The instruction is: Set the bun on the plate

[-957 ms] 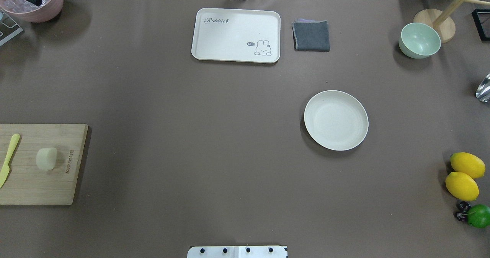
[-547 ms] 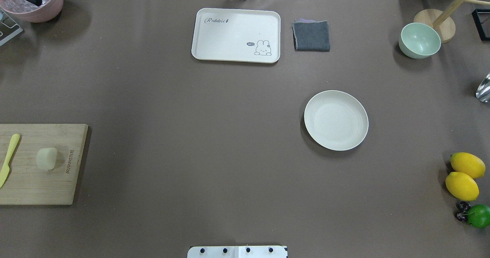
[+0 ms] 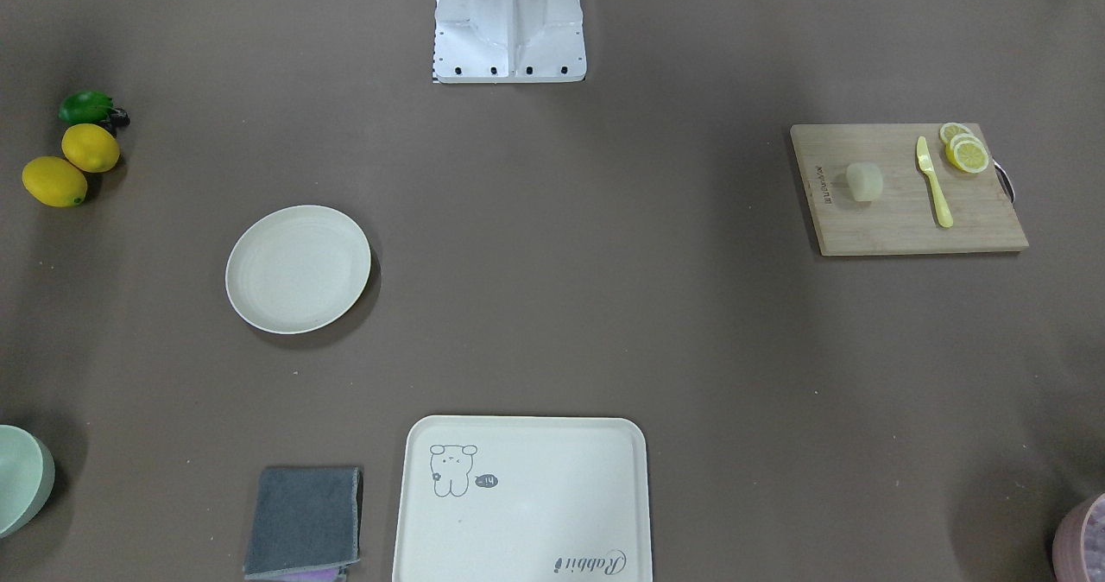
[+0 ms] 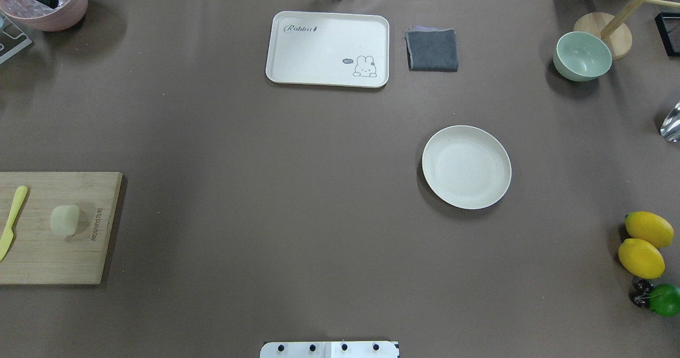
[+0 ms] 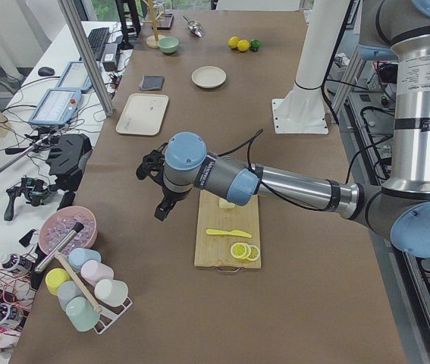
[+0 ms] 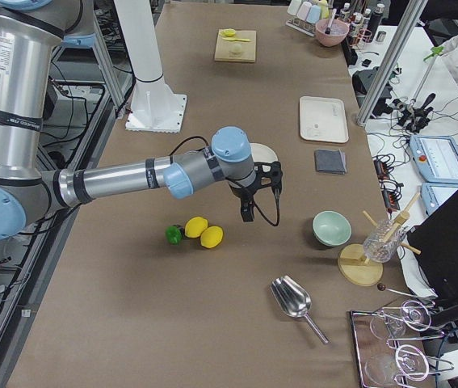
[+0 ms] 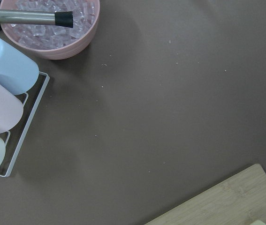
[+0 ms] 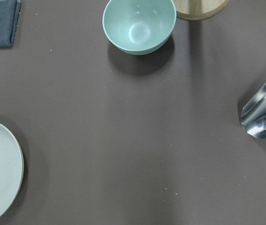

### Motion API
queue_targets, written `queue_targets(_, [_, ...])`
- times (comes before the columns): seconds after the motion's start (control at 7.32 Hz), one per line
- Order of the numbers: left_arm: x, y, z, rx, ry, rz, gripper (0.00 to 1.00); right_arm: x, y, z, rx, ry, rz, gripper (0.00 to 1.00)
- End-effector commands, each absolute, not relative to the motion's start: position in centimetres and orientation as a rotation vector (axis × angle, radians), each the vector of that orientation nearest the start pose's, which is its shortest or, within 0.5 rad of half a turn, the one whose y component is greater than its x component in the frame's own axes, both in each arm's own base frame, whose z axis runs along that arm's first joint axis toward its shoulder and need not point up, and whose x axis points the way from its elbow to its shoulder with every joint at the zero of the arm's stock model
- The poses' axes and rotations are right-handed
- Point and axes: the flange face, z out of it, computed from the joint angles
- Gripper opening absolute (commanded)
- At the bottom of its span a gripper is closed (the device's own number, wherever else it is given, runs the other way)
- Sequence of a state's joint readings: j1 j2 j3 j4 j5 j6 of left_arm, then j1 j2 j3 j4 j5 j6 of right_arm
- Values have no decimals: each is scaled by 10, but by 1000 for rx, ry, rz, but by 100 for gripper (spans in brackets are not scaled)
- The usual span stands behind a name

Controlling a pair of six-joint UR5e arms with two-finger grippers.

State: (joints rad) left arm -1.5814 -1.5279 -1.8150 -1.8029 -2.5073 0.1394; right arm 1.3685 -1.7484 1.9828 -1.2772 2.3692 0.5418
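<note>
On the light wooden board (image 5: 215, 254), the small cream bun (image 5: 226, 203) lies near the left gripper (image 5: 161, 209), the closer one; whether it is spread, I cannot tell.

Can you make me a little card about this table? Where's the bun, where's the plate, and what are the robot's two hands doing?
bun: on the wooden cutting board, beside the yellow knife
plate: nothing on it, far across the table from the bun
bun on plate: not yet
left gripper: hangs over the table beside the board; jaws open
right gripper: hangs between the plate and the green bowl; jaws open
</note>
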Motion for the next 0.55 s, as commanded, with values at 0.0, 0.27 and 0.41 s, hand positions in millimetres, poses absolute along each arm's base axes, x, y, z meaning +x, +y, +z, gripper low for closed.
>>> queue_targets(0.0, [-56,-481,518,473,900,327,98,-128,-448,463,141,-873,182,100])
queue_targets(0.27, [-56,-481,519,473,900,327,98,-202,-432,453,150,-906,276,99])
queue_targets(0.41, [-56,-480,519,474,900,328,98,-255,-413,453,173,-898,327,98])
